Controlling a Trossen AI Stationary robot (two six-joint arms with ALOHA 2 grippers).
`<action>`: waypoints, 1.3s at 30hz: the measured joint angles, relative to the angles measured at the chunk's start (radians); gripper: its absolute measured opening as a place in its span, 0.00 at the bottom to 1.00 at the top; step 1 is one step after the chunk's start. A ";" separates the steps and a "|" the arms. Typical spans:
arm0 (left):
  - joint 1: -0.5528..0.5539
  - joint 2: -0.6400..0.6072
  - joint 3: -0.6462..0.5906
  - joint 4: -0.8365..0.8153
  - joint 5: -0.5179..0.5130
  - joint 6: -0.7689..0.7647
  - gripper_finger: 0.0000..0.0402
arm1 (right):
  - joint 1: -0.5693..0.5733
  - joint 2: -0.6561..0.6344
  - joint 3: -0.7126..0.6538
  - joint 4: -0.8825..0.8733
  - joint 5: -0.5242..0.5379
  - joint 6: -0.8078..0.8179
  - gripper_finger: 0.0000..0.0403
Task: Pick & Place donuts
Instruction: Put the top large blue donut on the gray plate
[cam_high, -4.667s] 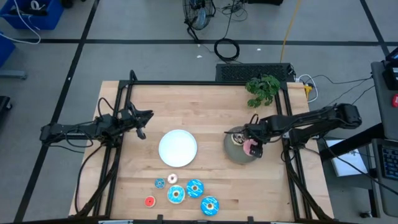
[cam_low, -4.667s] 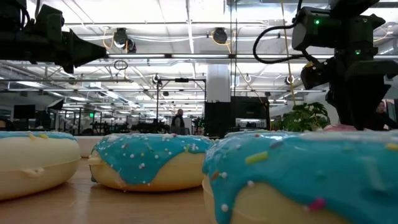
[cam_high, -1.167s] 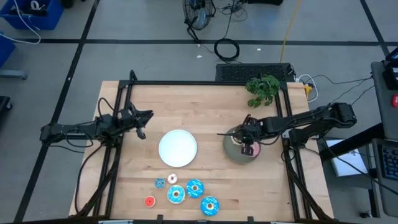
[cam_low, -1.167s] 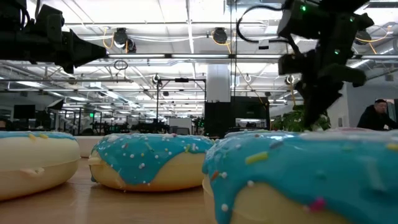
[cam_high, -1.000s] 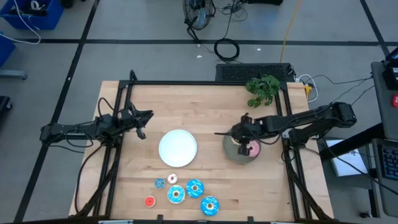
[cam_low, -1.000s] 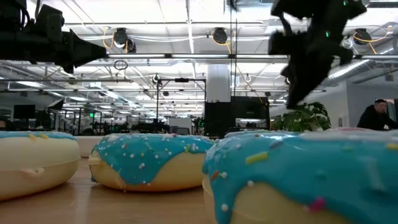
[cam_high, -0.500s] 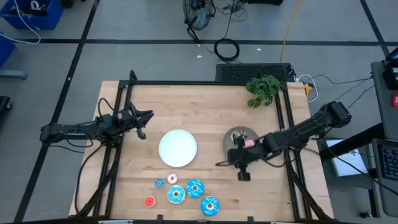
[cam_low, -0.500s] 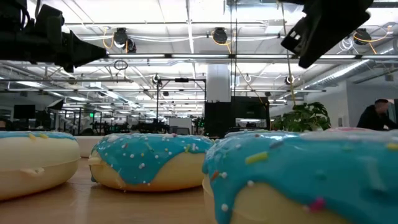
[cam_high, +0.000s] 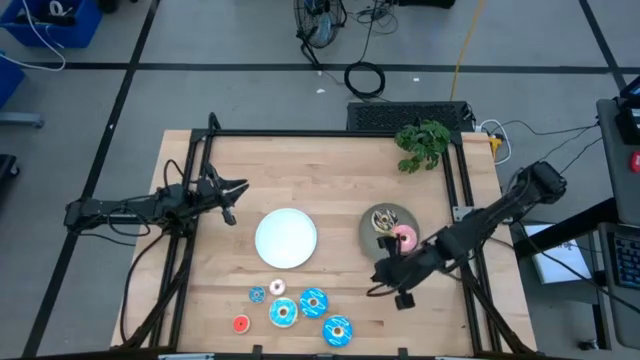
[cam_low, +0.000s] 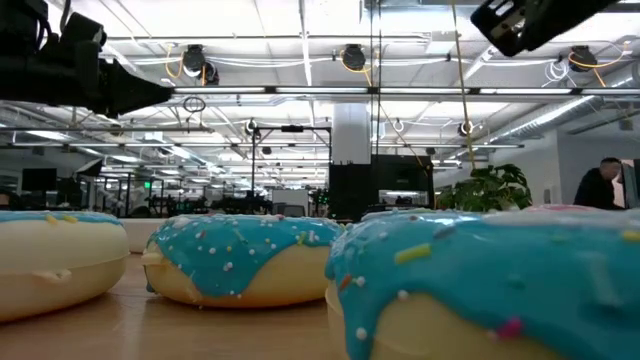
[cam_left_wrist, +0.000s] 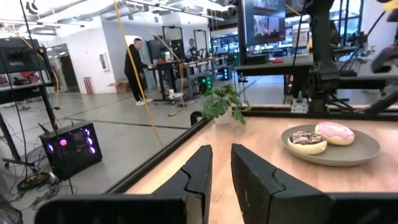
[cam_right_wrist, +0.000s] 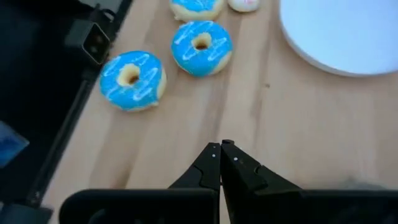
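Observation:
Several donuts lie flat on the table by its near edge: three blue ones (cam_high: 313, 301) (cam_high: 337, 329), and tiny blue (cam_high: 257, 294), white (cam_high: 277, 287) and red (cam_high: 240, 323) ones. A pink donut (cam_high: 404, 237) and a brown donut (cam_high: 383, 220) lie on the grey plate (cam_high: 372, 238). My right gripper (cam_high: 378, 285) hangs shut and empty between that plate and the blue donuts (cam_right_wrist: 132, 79) (cam_right_wrist: 201, 46), tilted down toward them. My left gripper (cam_left_wrist: 221, 163) waits at the table's left, level, narrowly open and empty.
A round white plate (cam_high: 286, 238) sits mid-table, left of the grey plate. A small potted plant (cam_high: 422, 143) stands at the far right corner. Black frame rails (cam_high: 190, 250) run along both sides of the table. A person (cam_low: 602, 185) shows in the room beyond.
My right gripper has swung from over the grey plate toward the table's near edge and the blue donuts, rising and tipping as it went, and it has closed and is empty. The pink and brown donuts have stayed on the grey plate.

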 joint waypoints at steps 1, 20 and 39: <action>0.000 0.000 0.000 0.000 -0.001 0.003 0.17 | -0.013 -0.028 0.000 -0.029 0.007 -0.005 0.00; 0.000 0.001 0.000 0.024 -0.048 -0.010 0.17 | -0.116 -0.818 -0.473 0.170 0.050 -0.109 0.00; -0.136 0.350 0.304 -0.102 0.147 -0.145 0.17 | -0.118 -1.040 -0.801 0.481 0.050 -0.354 0.00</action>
